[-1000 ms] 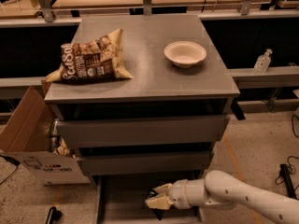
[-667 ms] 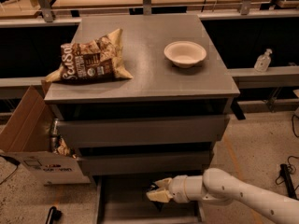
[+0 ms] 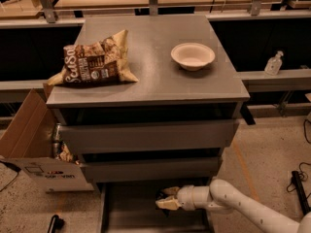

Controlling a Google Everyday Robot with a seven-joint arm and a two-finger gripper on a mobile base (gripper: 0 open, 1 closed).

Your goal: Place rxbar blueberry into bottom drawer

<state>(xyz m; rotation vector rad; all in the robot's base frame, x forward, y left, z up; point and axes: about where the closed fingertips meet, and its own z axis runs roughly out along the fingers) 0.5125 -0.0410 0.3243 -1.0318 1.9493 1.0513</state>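
Observation:
The bottom drawer (image 3: pixel 133 212) is pulled out at the foot of the grey cabinet, and its plain grey floor shows. My gripper (image 3: pixel 165 199) reaches in from the right on a white arm (image 3: pixel 228 203). It hovers just above the drawer floor, near the middle and close under the front of the drawer above. I cannot pick out the rxbar blueberry. Only a small dark patch shows at the gripper's tip, and I cannot tell whether that is the bar or a shadow.
A brown chip bag (image 3: pixel 95 62) and a white bowl (image 3: pixel 192 56) sit on the cabinet top (image 3: pixel 155 81). The two upper drawers (image 3: pixel 150 137) are closed. An open cardboard box (image 3: pixel 34 144) stands to the left of the cabinet. A cable (image 3: pixel 299 188) lies on the floor at right.
The gripper has moved slightly up in the picture, deeper over the drawer toward the cabinet. Nothing else has moved.

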